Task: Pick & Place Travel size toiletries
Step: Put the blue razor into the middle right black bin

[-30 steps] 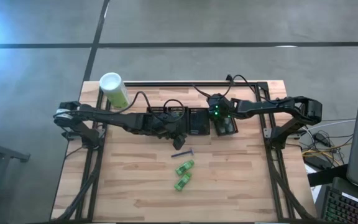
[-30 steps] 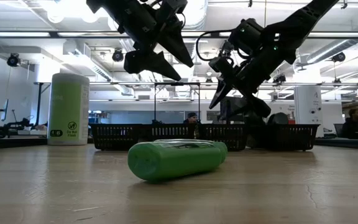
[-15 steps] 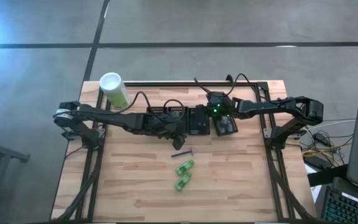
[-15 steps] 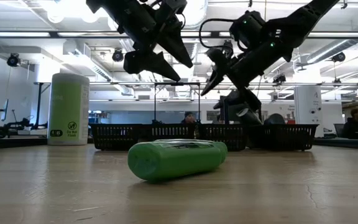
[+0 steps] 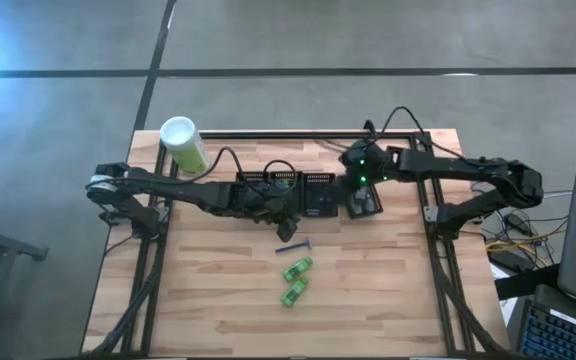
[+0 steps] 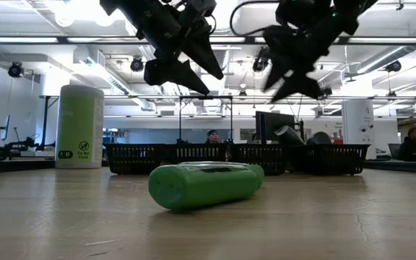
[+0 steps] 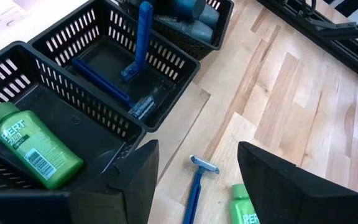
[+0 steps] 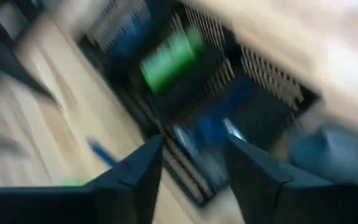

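Note:
My left gripper (image 5: 288, 222) (image 7: 194, 186) hovers open above the table at the near side of the black mesh bins, touching nothing. A thin blue razor (image 7: 196, 183) (image 5: 295, 247) lies flat on the wood under its open fingers. Two bright green tubes (image 5: 298, 268) (image 5: 293, 292) lie farther toward the near edge; one fills the low view (image 6: 204, 184). My right gripper (image 5: 358, 188) (image 6: 293, 61) (image 8: 188, 180) is open and high above the right bins, holding nothing. One bin holds a green tube (image 7: 33, 146), another two blue razors (image 7: 114, 74).
The black mesh bins (image 5: 318, 192) stand in a row across the table's middle. The tall pale-green canister (image 5: 183, 143) (image 6: 78, 126) stands at the far left corner. Bare wood lies on the near half around the tubes. People sit in the room behind (image 6: 410, 141).
My right gripper has risen from just over the right bins and swung up and toward the table's far right, tipping as it went; it is still blurred with motion. The left arm and the items on the table have kept still.

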